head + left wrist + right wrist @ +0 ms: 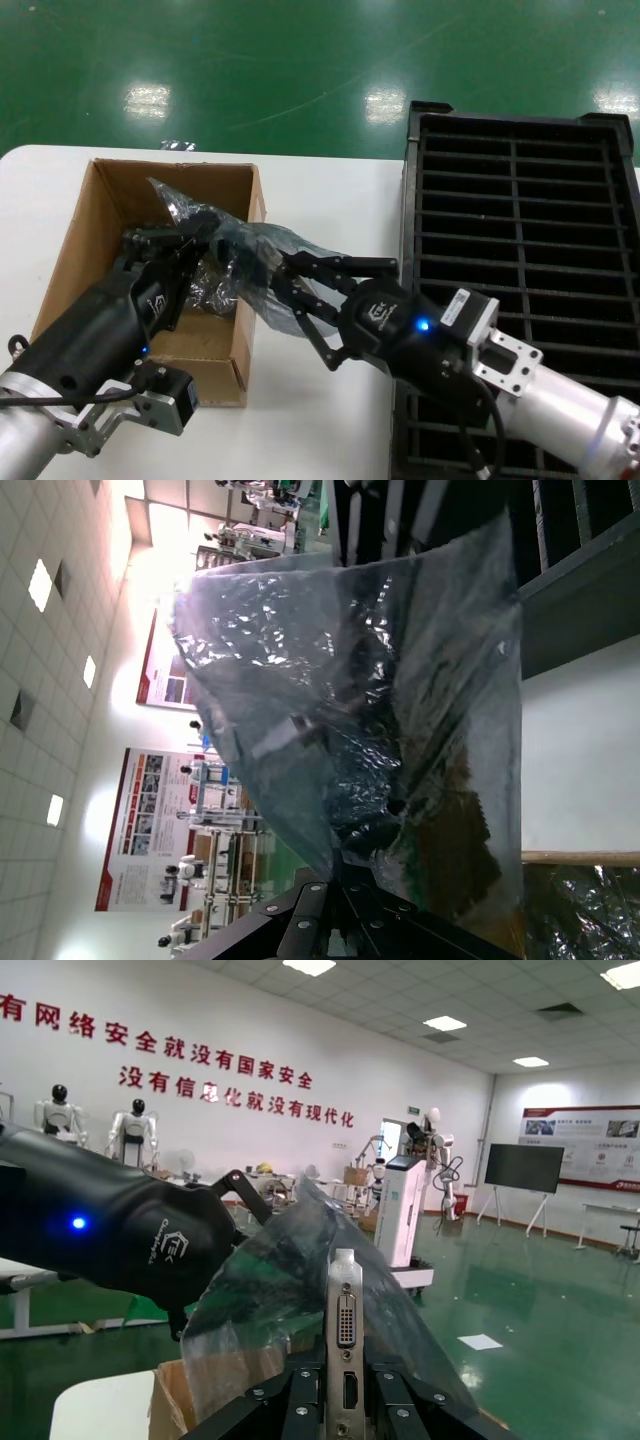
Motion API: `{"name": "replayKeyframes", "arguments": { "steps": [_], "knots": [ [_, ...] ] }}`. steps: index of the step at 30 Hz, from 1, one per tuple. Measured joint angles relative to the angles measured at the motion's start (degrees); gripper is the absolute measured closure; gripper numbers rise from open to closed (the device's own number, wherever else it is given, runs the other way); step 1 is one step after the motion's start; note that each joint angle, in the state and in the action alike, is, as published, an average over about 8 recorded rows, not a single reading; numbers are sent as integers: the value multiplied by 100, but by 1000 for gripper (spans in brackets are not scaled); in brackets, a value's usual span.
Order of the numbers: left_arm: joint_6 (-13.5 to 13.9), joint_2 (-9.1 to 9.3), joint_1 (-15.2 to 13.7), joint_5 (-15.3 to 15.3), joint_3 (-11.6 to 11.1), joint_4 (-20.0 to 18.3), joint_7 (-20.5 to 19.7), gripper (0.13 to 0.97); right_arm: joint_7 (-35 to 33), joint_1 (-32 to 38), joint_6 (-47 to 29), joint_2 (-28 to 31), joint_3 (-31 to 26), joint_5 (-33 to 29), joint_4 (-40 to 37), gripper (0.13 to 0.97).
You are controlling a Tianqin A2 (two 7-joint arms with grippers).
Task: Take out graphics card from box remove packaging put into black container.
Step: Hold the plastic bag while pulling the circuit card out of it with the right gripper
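Here, both arms are met over the right wall of the box (90,240), a brown cardboard box set on the white table (330,200); the black container (520,210) is stood just right of the box, its slotted rows bare where visible.

The left gripper (185,250) is reached in over the box from the near left; its fingers are closed on the crinkly end of the packaging (245,245), a translucent grey bag lifted above the box rim; in the left wrist view the packaging (370,700) is seen stretched taut from that gripper (340,880), with dark contents dimly shown through it.

The right gripper (290,290) is brought in from the container side, low over the box's right wall; its jaws are narrowed onto the bagged graphics card (344,1330); in the right wrist view the card's silver bracket, with a white port on it, is seen upright and clamped between the fingers (300,1400), the plastic (290,1300) draped round it; the left arm's dark housing with a blue light is seen beyond.

The card is thus held between the two grippers, above the box edge, inside the bag; more crumpled plastic (205,285) is left lying in the box.
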Motion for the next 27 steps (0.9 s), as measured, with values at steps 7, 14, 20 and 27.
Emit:
{"name": "replayKeyframes", "arguments": {
  "steps": [7,14,20,27],
  "knots": [
    [0,0,0,0,0,1,0,959,262,-180,86,324,-15,-130,504,902],
    [0,0,0,0,0,1,0,959,424,-341,145,624,34,-197,862,902],
    [0,0,0,0,0,0,0,959,518,-468,210,883,161,-206,1155,902],
    [0,0,0,0,0,0,0,959,572,-635,293,1118,322,-179,1396,902]
  ]
}}
